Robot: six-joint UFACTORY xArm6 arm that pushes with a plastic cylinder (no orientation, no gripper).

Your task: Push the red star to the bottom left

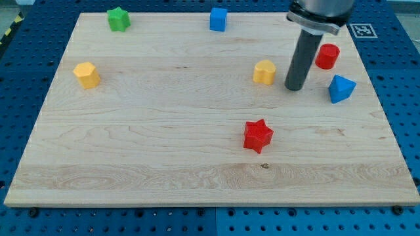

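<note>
The red star point(258, 136) lies on the wooden board point(144, 151), right of centre and toward the view's bottom. My tip point(295, 88) stands on the board above and to the right of the star, well apart from it. It sits between a yellow block point(264, 72) on its left and a blue triangular block point(340, 88) on its right. A red cylinder-like block point(327, 56) is just to the upper right of the rod.
A green star point(119, 19) is at the top left, a blue cube point(218, 19) at the top middle, and a yellow block point(86, 75) at the left. The board rests on a blue perforated table point(407, 98).
</note>
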